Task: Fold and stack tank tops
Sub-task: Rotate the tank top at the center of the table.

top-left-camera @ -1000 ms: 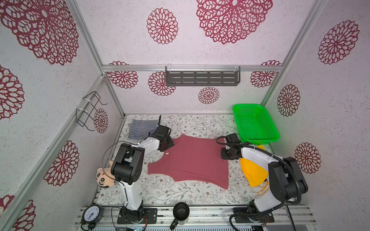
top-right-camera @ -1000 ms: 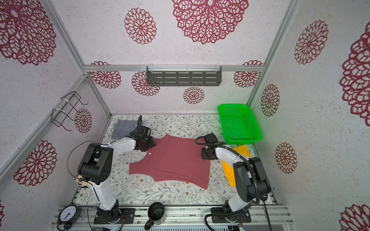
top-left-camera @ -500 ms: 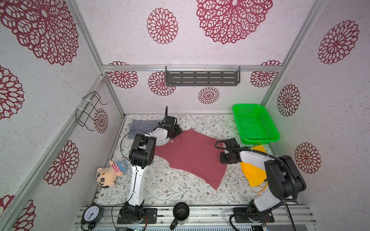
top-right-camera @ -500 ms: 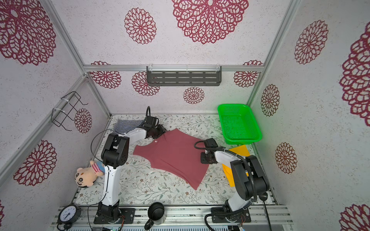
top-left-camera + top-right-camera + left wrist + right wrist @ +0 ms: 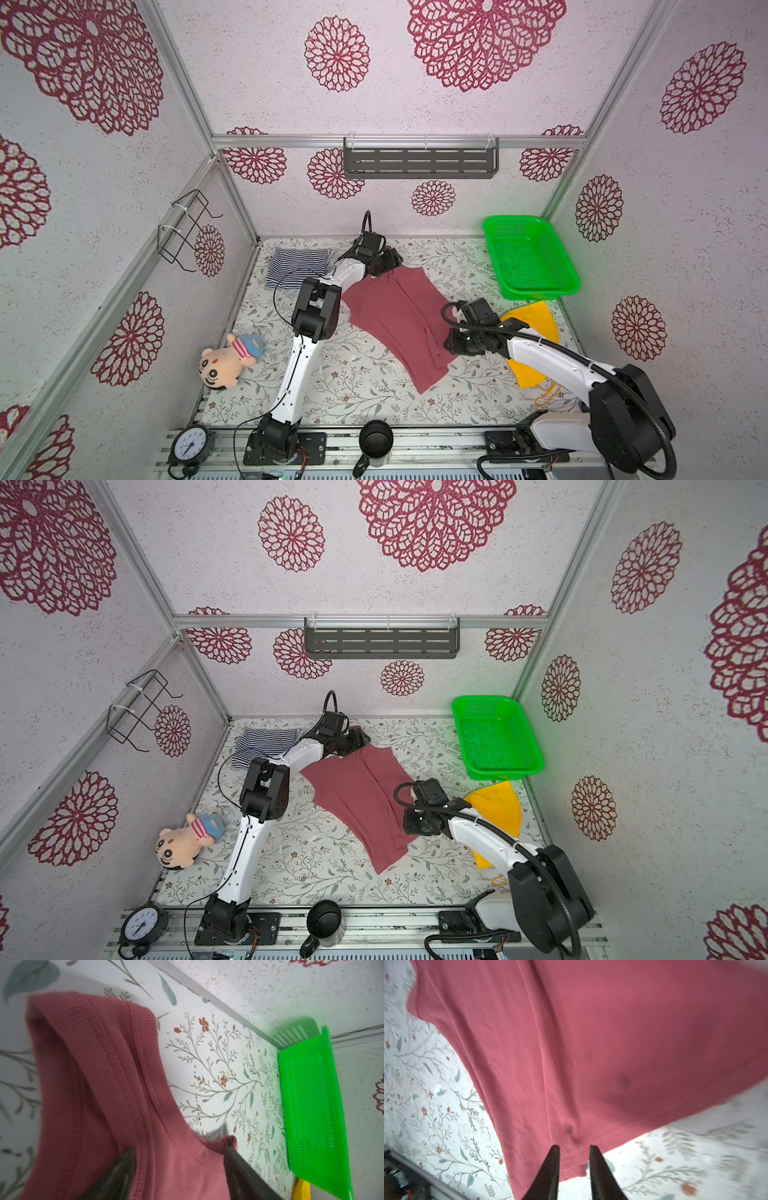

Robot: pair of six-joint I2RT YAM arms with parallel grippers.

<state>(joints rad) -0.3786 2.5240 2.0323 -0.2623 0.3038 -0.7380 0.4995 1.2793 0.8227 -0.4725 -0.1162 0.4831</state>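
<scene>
Right, maroon tank top lay folded lengthwise, diagonal on the worktop; striped tank top sat at the far left corner. Left tool was spread wide over the maroon strap, right tool parted astride the hem, neither clamping.

A green basket sits just beside a yellow cloth; a plush doll lies well apart.

The flowery table fills the lower middle of both top views. On it lie a striped tank top at its upper left and a red tank top in the middle. A green basket and a yellow cloth are at the right, and a plush doll is at the lower left.
</scene>
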